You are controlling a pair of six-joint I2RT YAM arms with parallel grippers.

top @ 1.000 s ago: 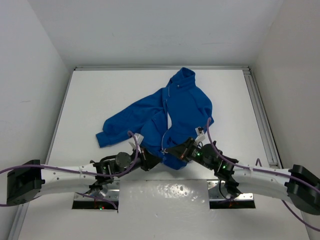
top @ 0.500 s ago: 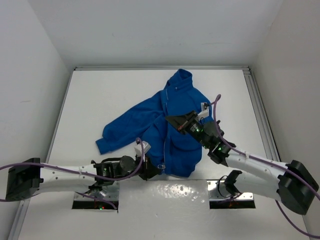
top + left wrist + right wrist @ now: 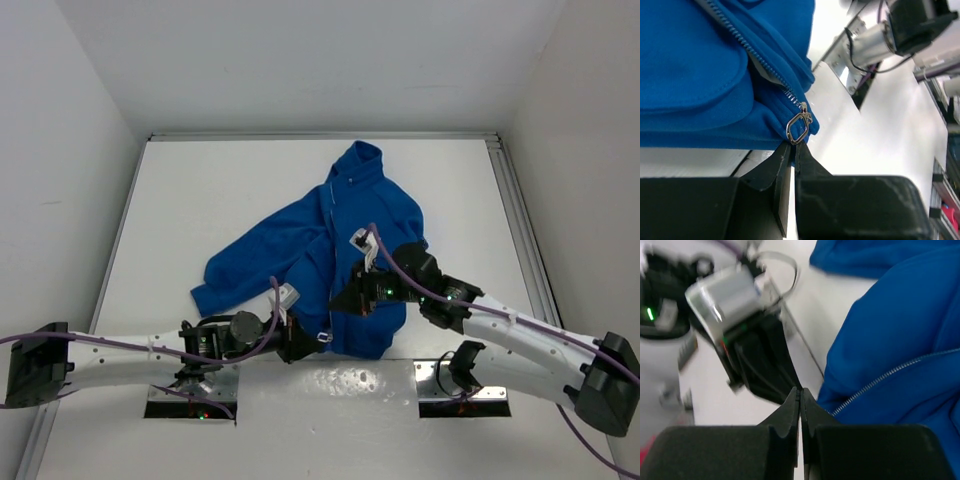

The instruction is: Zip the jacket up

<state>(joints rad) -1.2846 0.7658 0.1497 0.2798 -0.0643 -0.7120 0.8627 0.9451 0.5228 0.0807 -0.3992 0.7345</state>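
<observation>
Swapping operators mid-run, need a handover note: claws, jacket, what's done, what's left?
Left claw: shut, tips at the zipper pull ring on the bottom hem of the jacket; grip on it unclear.
Right claw: shut, empty, by the jacket's lower front.
Jacket lies on the table, collar away from the arms.
Done: nothing zipped visibly; the ring sits at the hem.
Left: draw it up to the collar.

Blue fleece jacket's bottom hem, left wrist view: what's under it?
White table shows below the royal-blue fleece jacket. The left gripper, shut, sits at the hem just beneath the silver zipper pull ring. Anything beneath the folded fabric is covered.
</observation>
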